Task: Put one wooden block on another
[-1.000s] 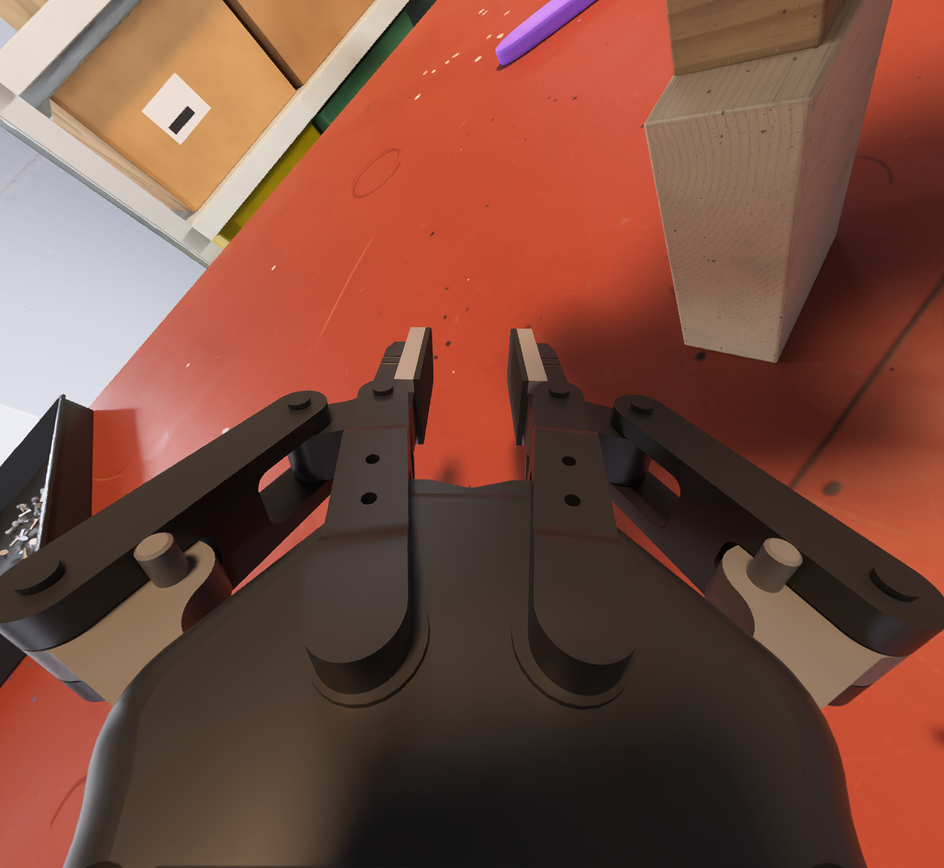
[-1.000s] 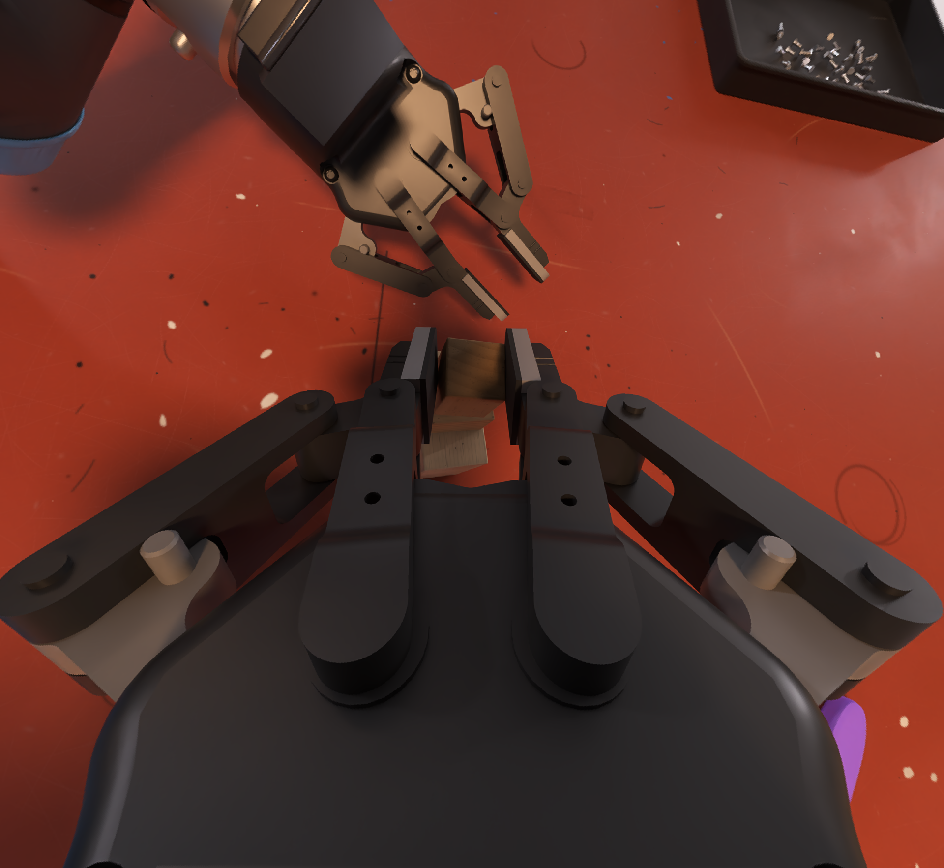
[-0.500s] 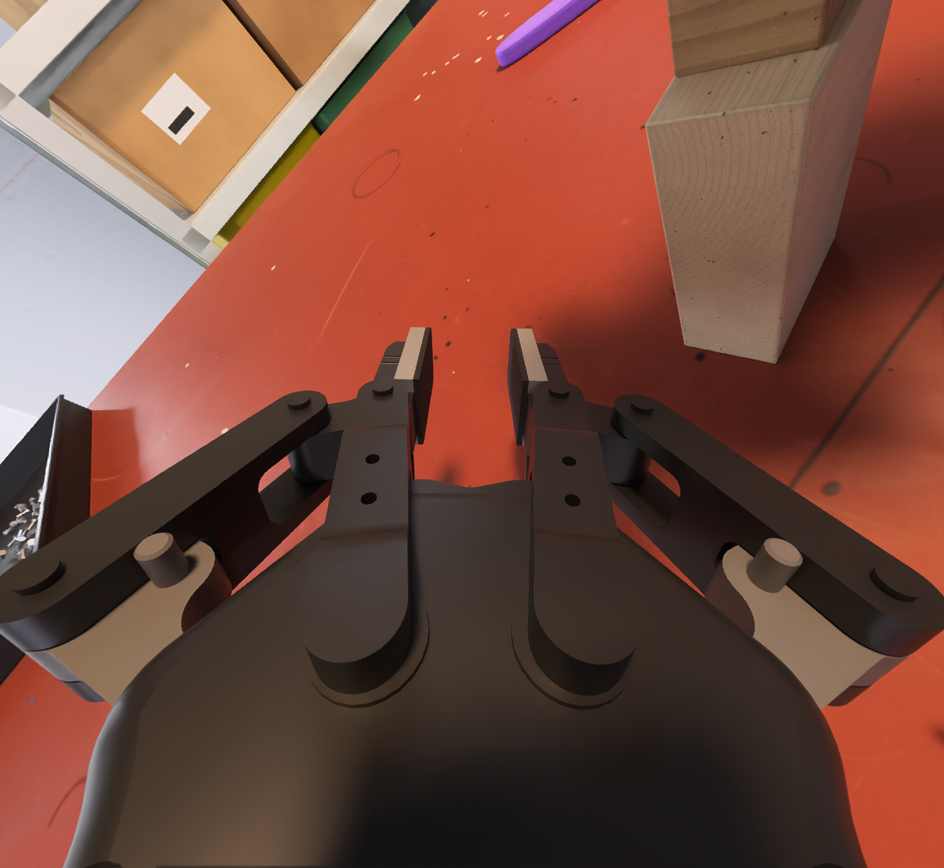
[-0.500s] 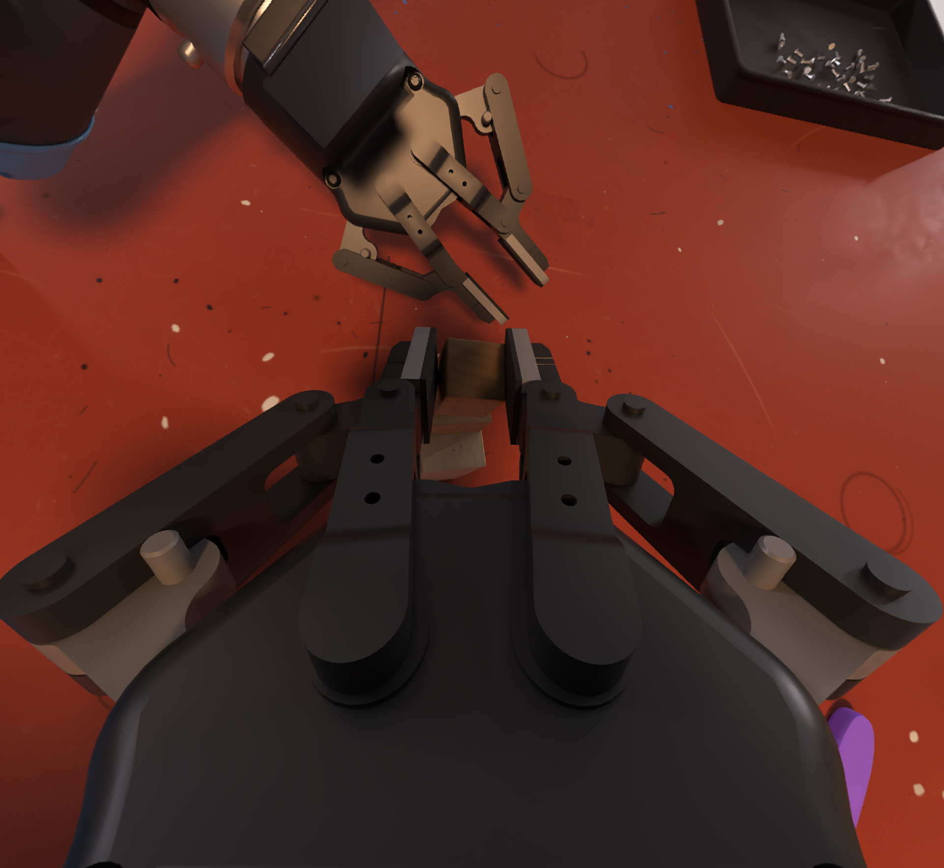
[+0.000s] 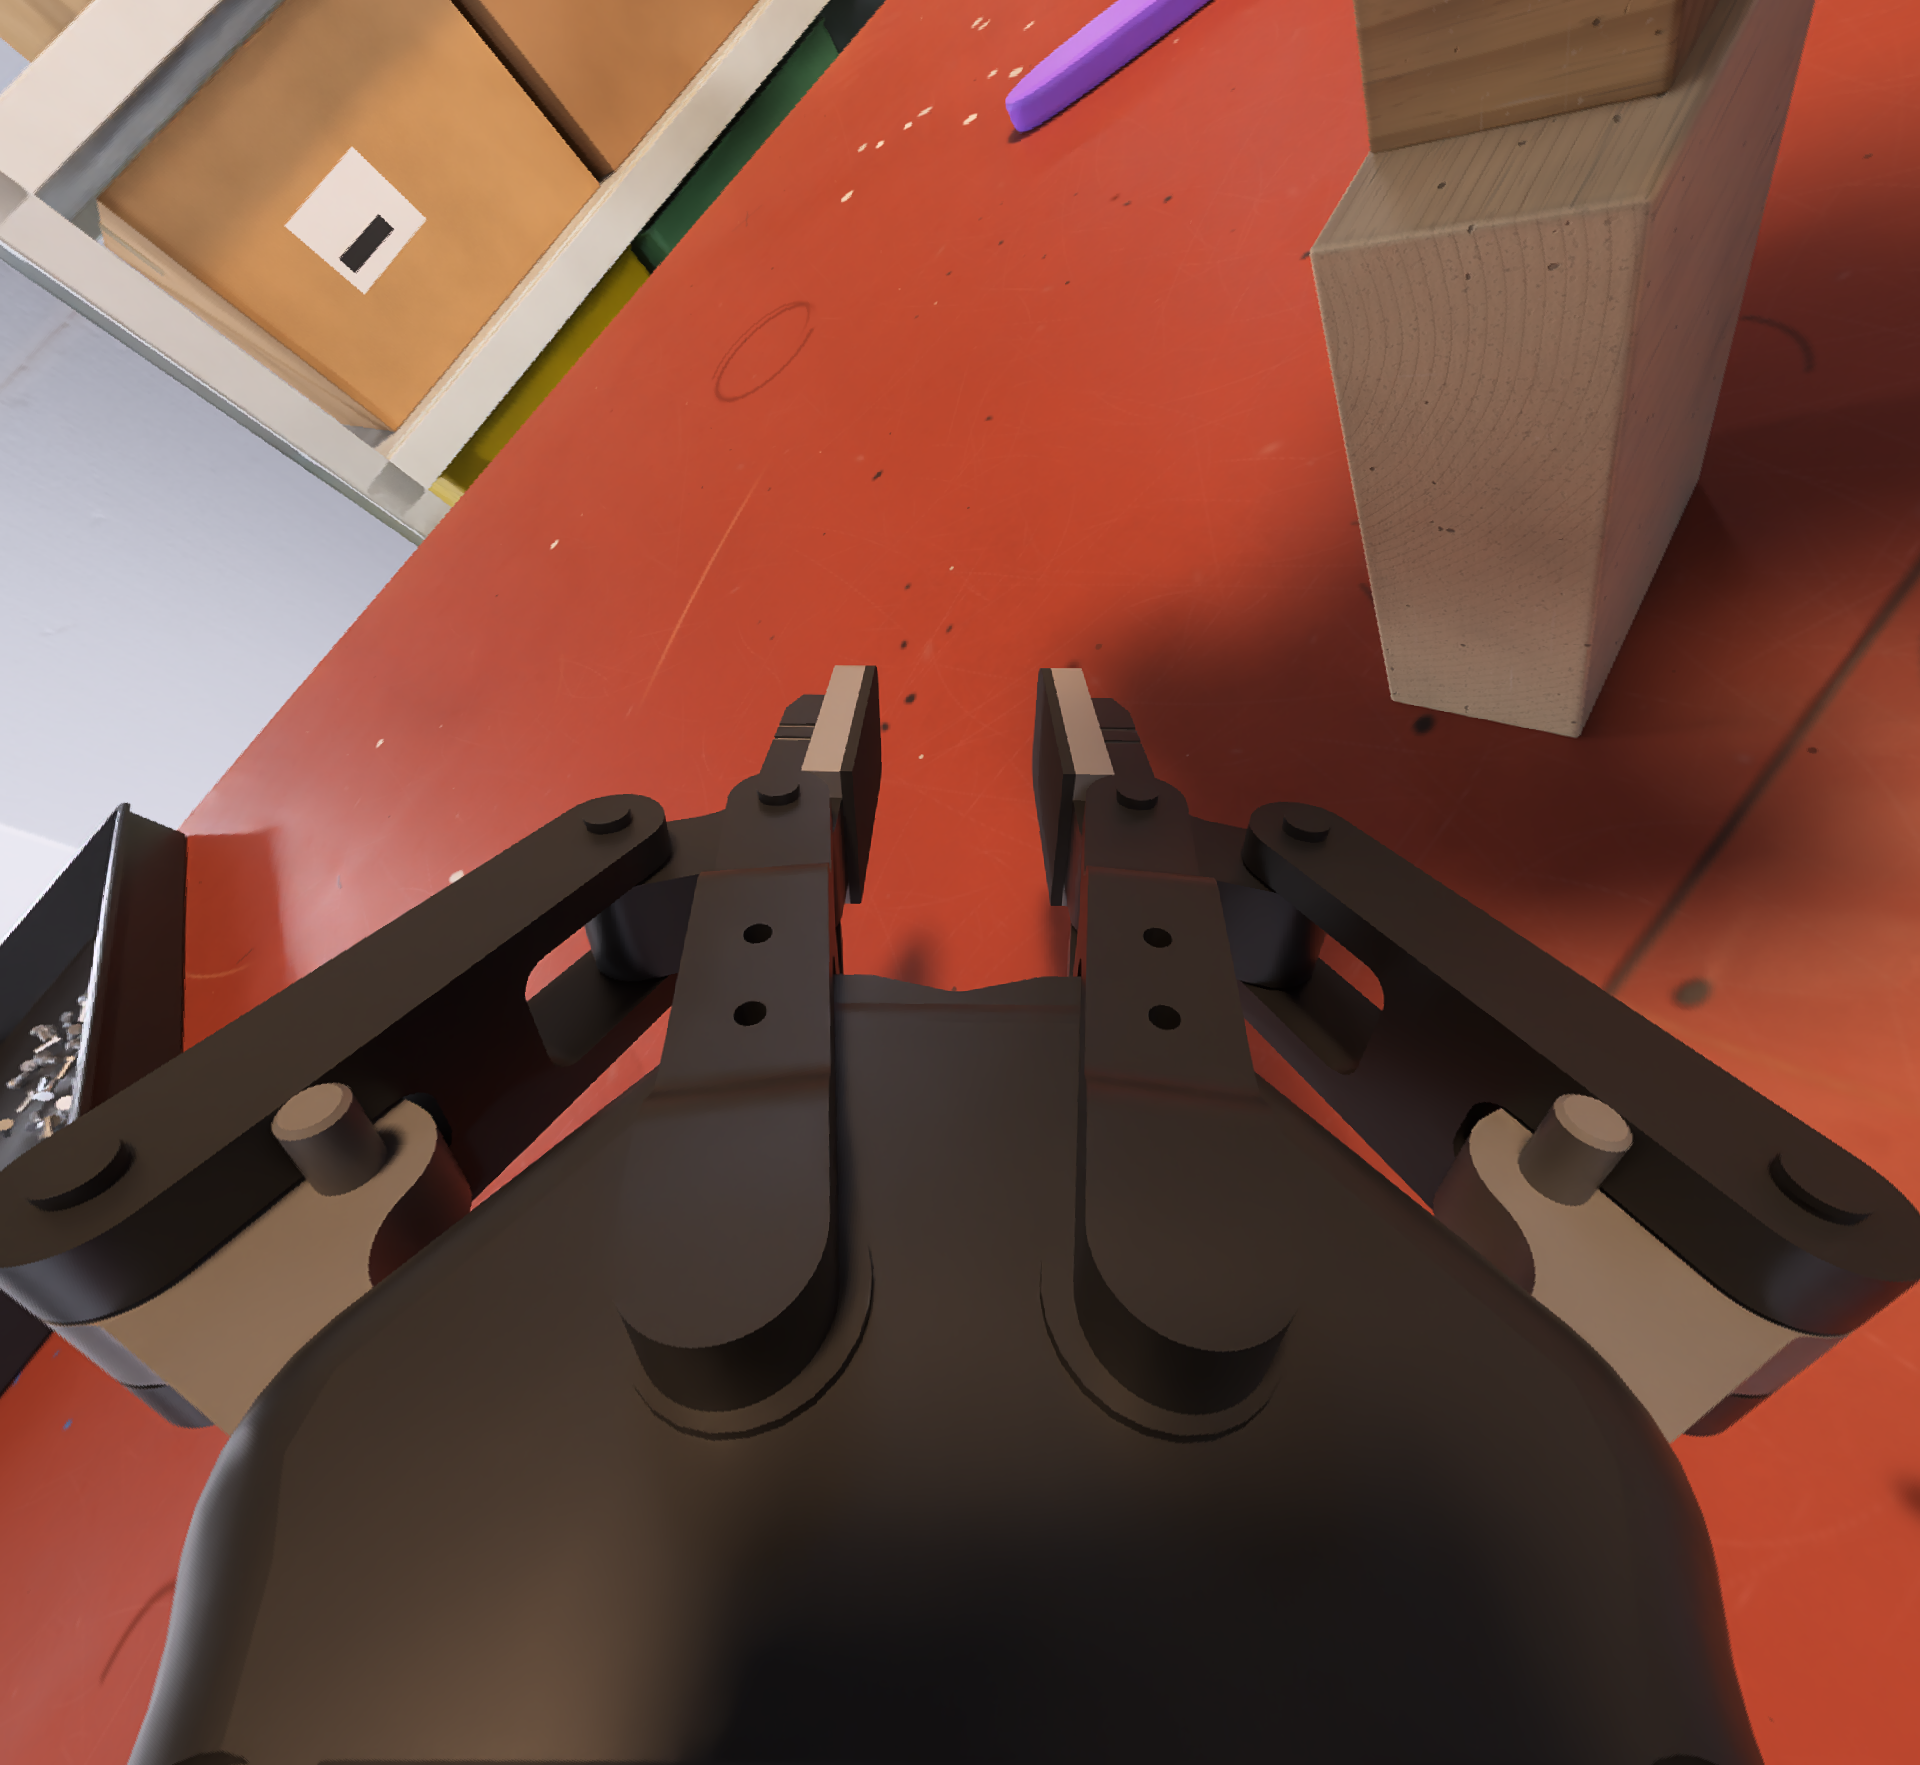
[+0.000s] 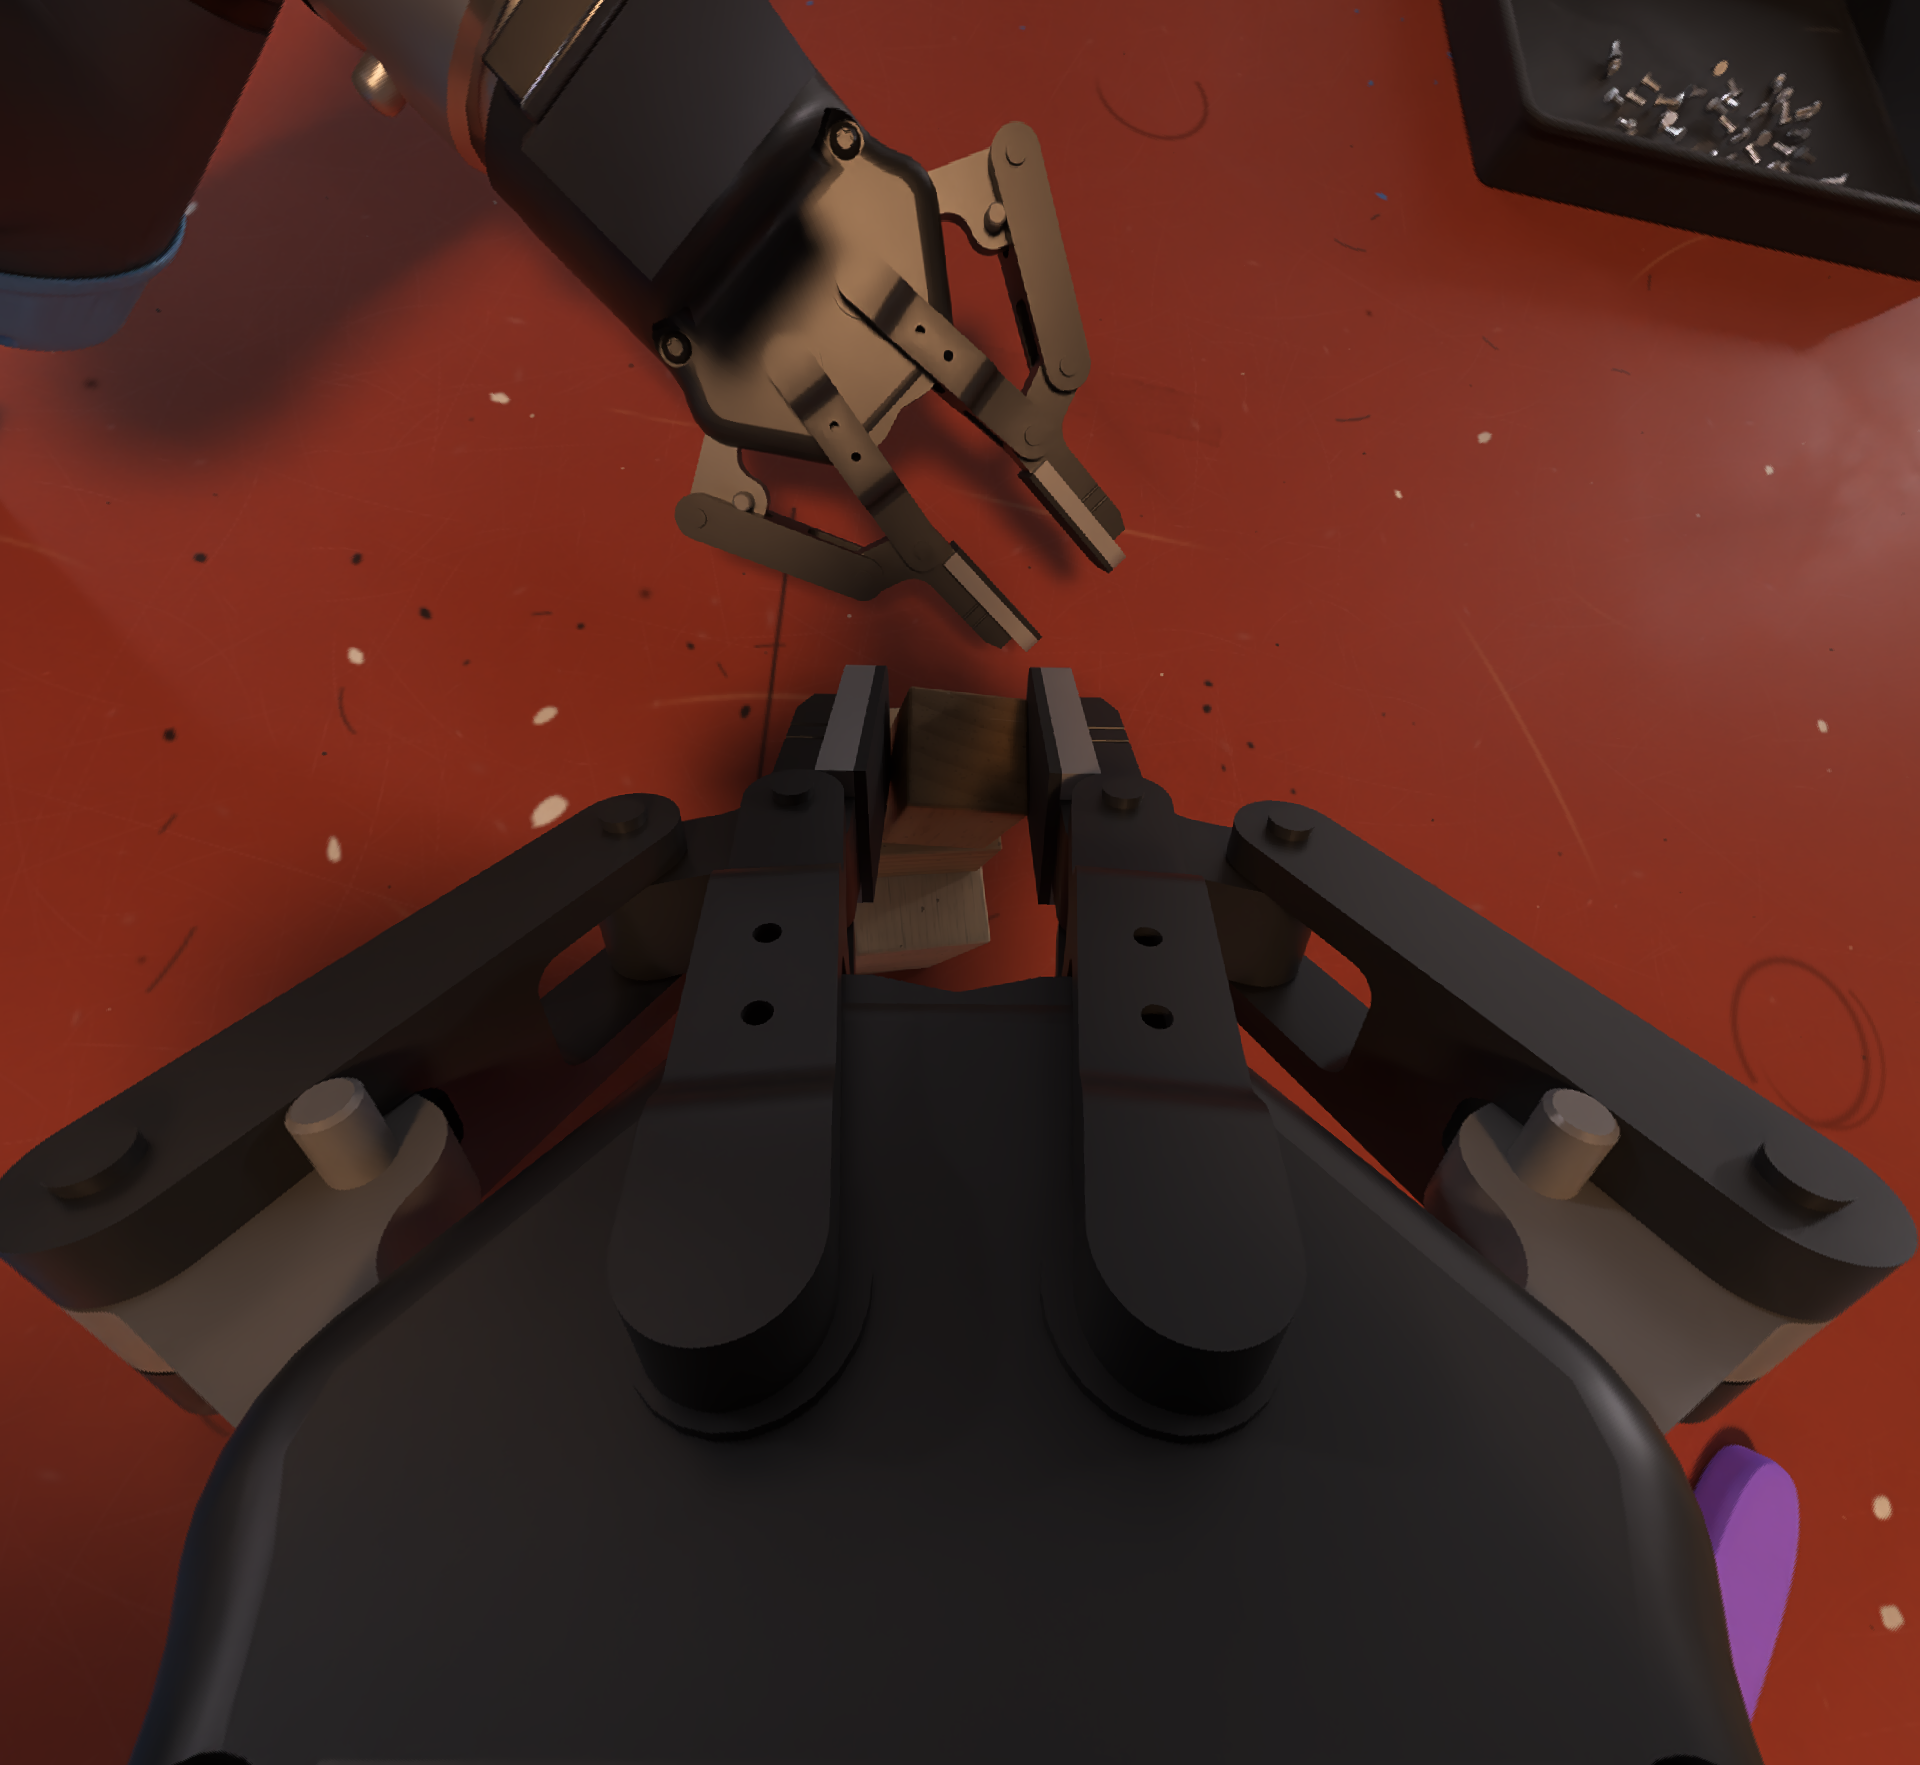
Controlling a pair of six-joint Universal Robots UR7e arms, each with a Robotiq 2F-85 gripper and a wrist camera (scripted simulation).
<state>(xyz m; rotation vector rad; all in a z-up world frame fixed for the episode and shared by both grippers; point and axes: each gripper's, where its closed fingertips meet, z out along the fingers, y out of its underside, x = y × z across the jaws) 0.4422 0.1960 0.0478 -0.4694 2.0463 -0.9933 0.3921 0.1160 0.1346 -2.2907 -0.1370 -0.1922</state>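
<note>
A darker wooden block (image 5: 1507, 1) rests on top of a tall pale wooden block (image 5: 1486, 468) that stands on the red table (image 5: 935, 365). In the right wrist view my right gripper (image 6: 958, 687) points down, shut on the darker block (image 6: 961, 749), with the pale block (image 6: 920, 926) just below it. My left gripper (image 5: 956, 687) is open and empty, low over the table to the left of the stack. It also shows in the right wrist view (image 6: 1068, 601), its fingertips close to the stack but apart from it.
A purple tool (image 5: 1164, 1) lies on the table beyond the stack; its end shows in the right wrist view (image 6: 1751, 1559). A black tray (image 6: 1507, 105) holds several small screws. Shelves with cardboard boxes (image 5: 343, 188) stand along the table's edge.
The right wrist view has shifted very slightly. The blocks, the jaw openings and the left gripper look the same.
</note>
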